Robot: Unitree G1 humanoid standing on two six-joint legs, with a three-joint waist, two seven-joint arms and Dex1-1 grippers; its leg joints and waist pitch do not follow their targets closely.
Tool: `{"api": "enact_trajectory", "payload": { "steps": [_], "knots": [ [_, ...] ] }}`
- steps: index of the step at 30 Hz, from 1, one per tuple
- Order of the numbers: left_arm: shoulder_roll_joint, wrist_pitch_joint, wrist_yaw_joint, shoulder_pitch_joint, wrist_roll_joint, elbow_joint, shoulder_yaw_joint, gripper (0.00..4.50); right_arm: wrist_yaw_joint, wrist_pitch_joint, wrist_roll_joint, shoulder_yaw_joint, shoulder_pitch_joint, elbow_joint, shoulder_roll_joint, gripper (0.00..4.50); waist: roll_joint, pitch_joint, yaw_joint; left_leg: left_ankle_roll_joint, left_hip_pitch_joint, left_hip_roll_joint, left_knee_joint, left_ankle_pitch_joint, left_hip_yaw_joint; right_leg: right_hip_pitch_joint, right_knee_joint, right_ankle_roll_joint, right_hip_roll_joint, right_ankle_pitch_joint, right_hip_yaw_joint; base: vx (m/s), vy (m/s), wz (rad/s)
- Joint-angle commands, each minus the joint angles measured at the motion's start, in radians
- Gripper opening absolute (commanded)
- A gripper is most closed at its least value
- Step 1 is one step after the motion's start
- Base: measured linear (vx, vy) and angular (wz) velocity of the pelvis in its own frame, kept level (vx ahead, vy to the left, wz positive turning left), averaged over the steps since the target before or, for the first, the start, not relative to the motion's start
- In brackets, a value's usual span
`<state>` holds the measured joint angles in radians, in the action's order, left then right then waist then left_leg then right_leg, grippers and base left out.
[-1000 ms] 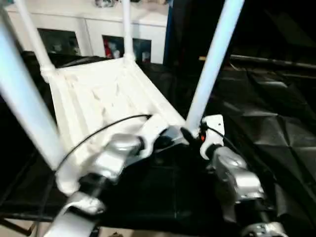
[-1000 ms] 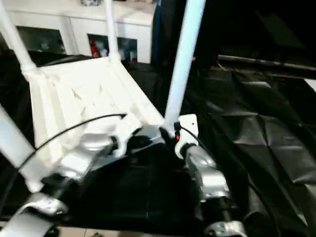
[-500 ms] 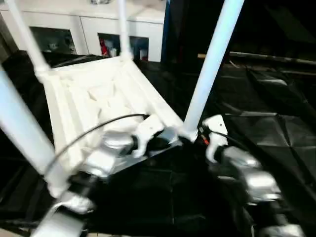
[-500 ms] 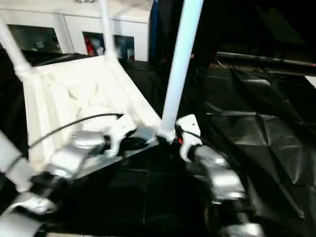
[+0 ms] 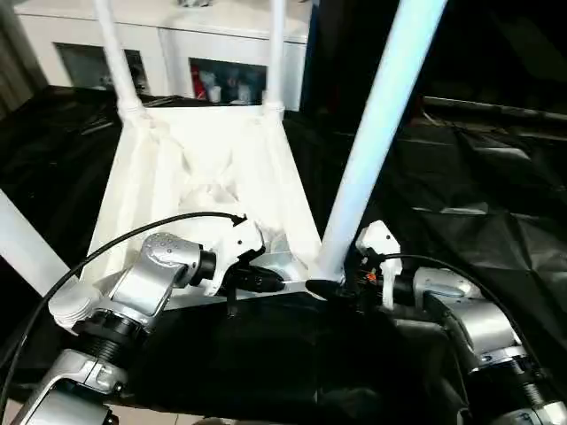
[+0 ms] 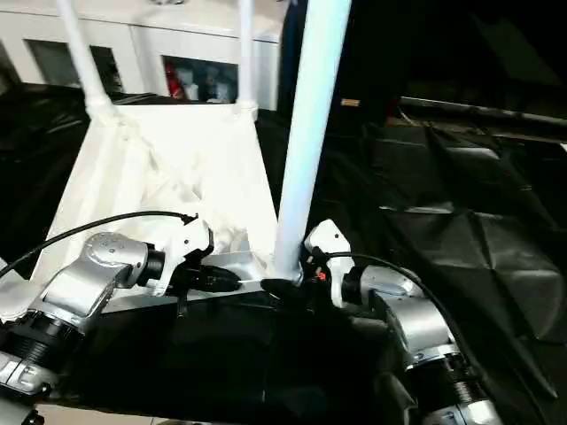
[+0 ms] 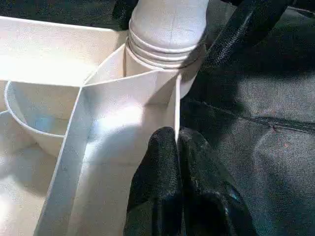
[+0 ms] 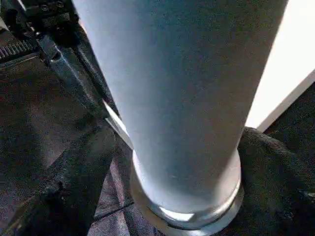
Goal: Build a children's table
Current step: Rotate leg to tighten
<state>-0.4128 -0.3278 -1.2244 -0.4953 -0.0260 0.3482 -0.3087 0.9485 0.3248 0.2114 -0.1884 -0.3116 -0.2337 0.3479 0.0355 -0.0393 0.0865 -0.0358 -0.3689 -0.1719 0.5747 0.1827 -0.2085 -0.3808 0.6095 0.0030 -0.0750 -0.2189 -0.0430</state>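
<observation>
Up close, left wrist fingers (image 7: pixel 165 162) pinch the table's rim (image 7: pixel 176 103).

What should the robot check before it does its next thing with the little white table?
1. Table top lying upside down on the black cover: ok.
2. Near right leg seated in its corner socket: ok, pushed in up to its ribbed collar.
3. Two far legs standing in their sockets: ok.
4. Left gripper shut on the thin rim of the table top: ok.
5. Right gripper open around the base of the near right leg: ok.
6. Near left leg fully seated: cannot tell, its socket is hidden.
</observation>
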Motion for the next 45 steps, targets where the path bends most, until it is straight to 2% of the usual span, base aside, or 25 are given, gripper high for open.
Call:
{"api": "enact_trajectory", "payload": {
  "steps": [1,3,8,9,13,15,16,17,18,19,21,24,27,28,30,32,33,34,35,37,40,41,42,44,45],
  "knots": [
    [-0.005,-0.017,-0.018,0.032,0.021,0.027,-0.048,0.00,0.024,0.003,0.002,-0.018,-0.005,0.004,0.002,3.73,0.000,0.045,-0.001,0.022,0.020,-0.069,-0.068,0.186,0.034,0.028,-0.070,-0.236,-0.081,-0.102,0.048,0.000,0.000,0.00],
    [-0.008,-0.013,-0.022,0.033,0.019,0.032,-0.048,0.00,0.029,-0.002,0.002,-0.020,-0.003,0.001,0.001,3.51,-0.001,0.045,-0.001,0.021,0.021,-0.070,-0.068,0.190,0.034,0.028,-0.070,-0.236,-0.080,-0.110,0.048,0.000,0.000,0.00],
    [-0.010,-0.011,-0.027,0.034,0.012,0.044,-0.051,0.00,0.029,-0.009,0.012,-0.013,-0.002,-0.001,-0.005,3.29,-0.002,0.045,-0.001,0.018,0.021,-0.068,-0.068,0.192,0.034,0.029,-0.069,-0.235,-0.079,-0.108,0.048,0.000,0.000,0.00],
    [-0.010,-0.010,-0.026,0.034,0.012,0.045,-0.051,0.00,0.025,-0.009,0.016,-0.008,0.000,0.000,-0.009,3.05,-0.003,0.045,-0.001,0.016,0.021,-0.069,-0.068,0.194,0.034,0.029,-0.069,-0.236,-0.079,-0.109,0.048,0.000,0.000,0.00],
    [-0.004,-0.010,-0.016,0.036,0.009,0.048,-0.046,0.00,0.005,-0.013,0.022,0.004,0.006,-0.001,-0.022,2.79,-0.003,0.046,-0.001,0.015,0.022,-0.069,-0.068,0.190,0.034,0.030,-0.067,-0.239,-0.079,-0.097,0.047,0.000,0.000,0.00],
    [0.021,-0.005,0.041,0.032,0.021,0.067,-0.037,0.00,-0.086,-0.035,0.001,0.025,0.008,-0.026,-0.061,2.73,-0.004,0.046,-0.003,0.016,0.020,-0.070,-0.067,0.189,0.033,0.027,-0.067,-0.243,-0.081,-0.092,0.049,0.000,0.000,0.00],
    [0.049,0.000,0.100,0.024,0.035,0.088,-0.033,0.00,-0.170,-0.050,-0.019,0.041,0.008,-0.048,-0.095,2.73,-0.002,0.044,-0.002,0.008,0.021,-0.068,-0.068,0.203,0.034,0.028,-0.071,-0.240,-0.081,-0.119,0.048,0.000,0.000,0.00],
    [0.095,0.002,0.184,0.007,0.051,0.126,-0.027,0.00,-0.289,-0.063,-0.045,0.063,0.007,-0.078,-0.149,2.72,-0.004,0.042,-0.003,-0.001,0.023,-0.070,-0.071,0.215,0.034,0.023,-0.074,-0.237,-0.082,-0.143,0.049,0.000,0.000,0.00],
    [0.103,0.001,0.195,0.004,0.052,0.133,-0.025,0.00,-0.304,-0.062,-0.046,0.066,0.007,-0.081,-0.157,2.71,-0.003,0.037,-0.007,-0.027,0.027,-0.068,-0.074,0.274,0.036,0.017,-0.084,-0.224,-0.083,-0.239,0.049,0.000,0.000,0.00],
    [0.129,0.003,0.240,-0.007,0.061,0.151,-0.022,0.00,-0.359,-0.054,-0.056,0.076,0.008,-0.089,-0.182,2.70,-0.001,0.039,-0.007,-0.042,0.028,-0.068,-0.076,0.302,0.041,0.021,-0.090,-0.197,-0.088,-0.318,0.048,0.000,0.000,0.00],
    [0.174,0.000,0.311,-0.025,0.074,0.177,-0.018,0.00,-0.457,-0.046,-0.071,0.096,0.006,-0.104,-0.225,2.70,-0.003,0.036,-0.009,-0.051,0.027,-0.069,-0.081,0.324,0.044,0.017,-0.098,-0.163,-0.087,-0.377,0.049,0.000,0.000,0.00],
    [0.271,-0.021,0.405,-0.050,0.094,0.201,-0.036,0.00,-0.640,-0.049,-0.092,0.137,0.001,-0.148,-0.321,2.69,-0.003,0.036,-0.008,-0.064,0.037,-0.068,-0.080,0.369,0.046,0.003,-0.108,-0.137,-0.088,-0.421,0.052,0.000,0.000,0.00],
    [0.304,-0.012,0.450,-0.061,0.110,0.223,-0.041,0.00,-0.689,-0.064,-0.125,0.122,0.001,-0.161,-0.345,2.69,-0.005,0.033,-0.009,-0.063,0.036,-0.067,-0.084,0.399,0.049,0.003,-0.113,-0.118,-0.085,-0.442,0.051,0.000,0.000,0.00],
    [0.318,-0.009,0.465,-0.066,0.118,0.234,-0.045,0.00,-0.710,-0.080,-0.146,0.110,-0.002,-0.171,-0.357,2.69,-0.007,0.033,-0.009,-0.064,0.039,-0.067,-0.084,0.404,0.049,0.001,-0.113,-0.115,-0.085,-0.438,0.051,0.000,0.000,0.00],
    [0.331,-0.006,0.477,-0.074,0.126,0.247,-0.049,0.00,-0.718,-0.106,-0.165,0.089,-0.006,-0.180,-0.369,2.69,-0.007,0.036,-0.009,-0.060,0.036,-0.066,-0.085,0.394,0.048,0.003,-0.111,-0.114,-0.084,-0.401,0.053,0.000,0.000,0.00],
    [0.326,-0.004,0.472,-0.075,0.130,0.247,-0.054,0.00,-0.701,-0.115,-0.163,0.082,-0.006,-0.174,-0.368,2.69,-0.006,0.036,-0.007,-0.050,0.034,-0.065,-0.085,0.384,0.047,0.006,-0.110,-0.114,-0.084,-0.382,0.054,0.000,0.000,0.00],
    [0.306,-0.008,0.441,-0.071,0.131,0.233,-0.057,0.00,-0.644,-0.120,-0.132,0.089,-0.005,-0.153,-0.360,2.69,-0.008,0.037,-0.007,-0.045,0.031,-0.066,-0.086,0.372,0.047,0.007,-0.107,-0.116,-0.083,-0.367,0.053,0.000,0.000,0.00],
    [0.299,-0.011,0.429,-0.069,0.130,0.227,-0.056,0.00,-0.620,-0.121,-0.114,0.095,-0.005,-0.146,-0.358,3.04,-0.008,0.037,-0.007,-0.042,0.031,-0.066,-0.086,0.370,0.047,0.008,-0.107,-0.117,-0.083,-0.361,0.053,0.000,0.000,0.00],
    [0.298,-0.012,0.428,-0.069,0.130,0.226,-0.056,0.00,-0.616,-0.122,-0.111,0.096,-0.005,-0.145,-0.358,3.04,-0.008,0.039,-0.007,-0.036,0.025,-0.067,-0.088,0.351,0.048,0.014,-0.102,-0.121,-0.083,-0.334,0.052,0.000,0.000,0.00],
    [0.271,-0.022,0.379,-0.057,0.125,0.199,-0.062,0.00,-0.560,-0.124,-0.088,0.095,-0.005,-0.126,-0.337,3.41,-0.007,0.041,-0.006,-0.025,0.024,-0.068,-0.085,0.315,0.045,0.018,-0.096,-0.142,-0.083,-0.268,0.052,0.000,0.000,0.00],
    [0.205,-0.032,0.267,-0.032,0.109,0.146,-0.077,0.00,-0.398,-0.095,-0.046,0.065,-0.006,-0.078,-0.264,3.58,-0.007,0.044,-0.005,-0.005,0.020,-0.067,-0.082,0.269,0.042,0.026,-0.088,-0.161,-0.081,-0.198,0.050,0.000,0.000,0.00],
    [0.173,-0.025,0.220,-0.021,0.102,0.124,-0.084,0.00,-0.327,-0.071,-0.029,0.050,-0.003,-0.050,-0.226,3.58,-0.005,0.046,-0.007,0.011,0.011,-0.065,-0.079,0.229,0.043,0.037,-0.080,-0.171,-0.081,-0.149,0.049,0.000,0.000,0.00],
    [0.143,-0.031,0.182,-0.013,0.093,0.104,-0.086,0.00,-0.257,-0.044,-0.016,0.031,0.000,-0.023,-0.182,3.72,-0.006,0.049,-0.012,0.030,0.014,-0.065,-0.072,0.184,0.038,0.034,-0.073,-0.193,-0.078,-0.071,0.049,0.000,0.000,0.00],
    [0.105,-0.021,0.138,-0.002,0.085,0.083,-0.087,0.00,-0.168,-0.019,-0.003,0.006,0.008,0.011,-0.125,3.90,-0.006,0.053,-0.011,0.046,0.014,-0.064,-0.067,0.148,0.037,0.039,-0.066,-0.212,-0.077,-0.011,0.047,0.000,0.000,0.00],
    [0.086,-0.005,0.115,0.003,0.081,0.076,-0.087,0.00,-0.124,-0.009,0.002,-0.006,0.013,0.028,-0.094,3.95,-0.006,0.052,-0.011,0.066,0.012,-0.064,-0.063,0.125,0.035,0.039,-0.063,-0.225,-0.075,0.031,0.047,0.000,0.000,0.00]
  ]
}}
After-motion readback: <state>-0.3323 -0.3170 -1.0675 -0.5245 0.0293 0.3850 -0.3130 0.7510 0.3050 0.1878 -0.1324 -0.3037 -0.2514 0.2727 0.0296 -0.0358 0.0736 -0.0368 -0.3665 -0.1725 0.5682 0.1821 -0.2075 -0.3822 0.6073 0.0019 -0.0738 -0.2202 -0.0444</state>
